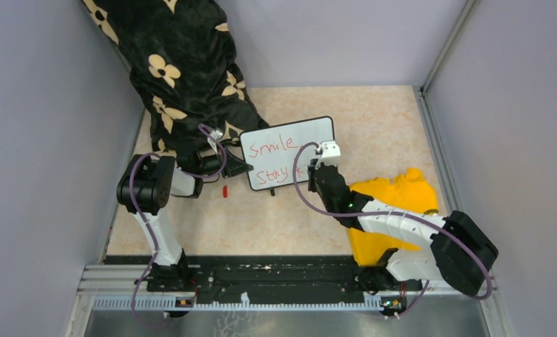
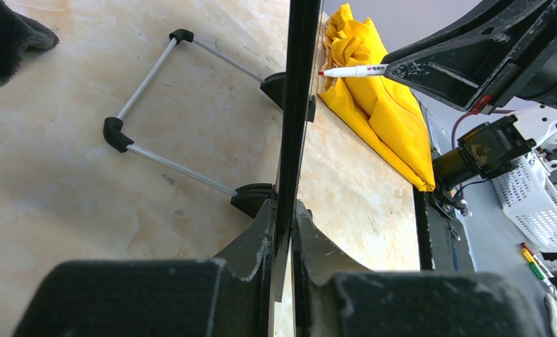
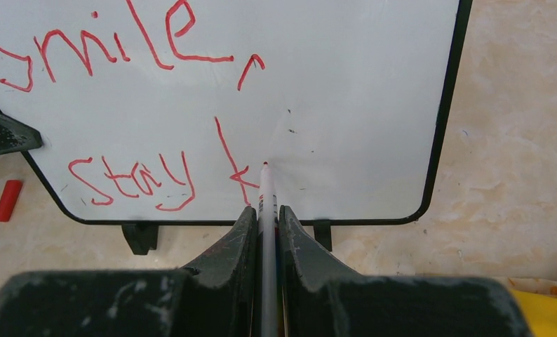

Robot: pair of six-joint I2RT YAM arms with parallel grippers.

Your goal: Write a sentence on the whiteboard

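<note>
Pale grey-lilac walls [image 1: 44, 105] close in a beige marbled table [image 1: 374, 112] on three sides. An aluminium post [image 1: 448, 42] stands at the far right corner. A black rail [image 1: 276, 272] lines the near edge. The light is soft and even.

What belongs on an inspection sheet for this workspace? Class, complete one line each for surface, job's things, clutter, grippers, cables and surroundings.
Surface: beige marbled tabletop.
Job's things: whiteboard upright on its feet; sentence unfinished, reading "Smile, Stay k" in red; red marker with its tip at the board.
Clutter: red marker cap lying left of the board; yellow cloth by the right arm; black flowered cloth at far left.
Grippers: left gripper shut on the whiteboard's edge; right gripper shut on the red marker.
Cables: purple cables looping along both arms.
Surroundings: grey walls; white basket beyond the table.
</note>
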